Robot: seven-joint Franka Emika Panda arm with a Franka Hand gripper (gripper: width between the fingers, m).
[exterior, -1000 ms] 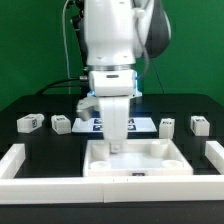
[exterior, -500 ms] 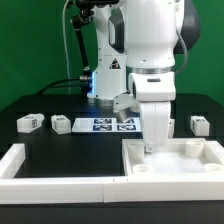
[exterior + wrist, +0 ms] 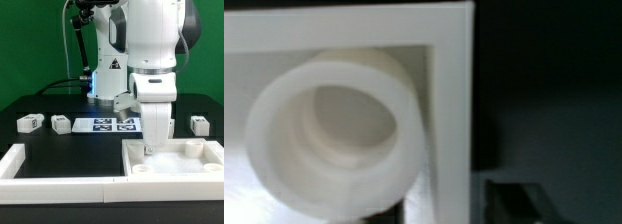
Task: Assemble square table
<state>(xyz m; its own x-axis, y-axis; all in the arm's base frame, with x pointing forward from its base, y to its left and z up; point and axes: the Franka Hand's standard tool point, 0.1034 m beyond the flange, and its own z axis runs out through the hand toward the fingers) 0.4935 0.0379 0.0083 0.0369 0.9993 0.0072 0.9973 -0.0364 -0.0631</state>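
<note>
The white square tabletop (image 3: 180, 160) lies at the exterior view's right, in the corner of the white wall bars. My gripper (image 3: 150, 149) points straight down at the tabletop's far rim, near its left corner. The fingers are too small and blurred there to show whether they still pinch the rim. The wrist view is filled by the tabletop's rim (image 3: 446, 100) and a round corner hole (image 3: 331, 140), with dark table beside them. Two small tagged legs (image 3: 30, 123) (image 3: 62, 125) lie at the left and one leg (image 3: 198, 125) lies at the right.
The marker board (image 3: 108, 124) lies flat behind the tabletop, near the arm's base. Low white wall bars run along the front (image 3: 60, 190) and up the left side (image 3: 12, 160). Black table surface lies between the left legs and the tabletop.
Since a second ago the arm and the tabletop have shifted together to the exterior view's right. Over the last half second nothing visibly moves.
</note>
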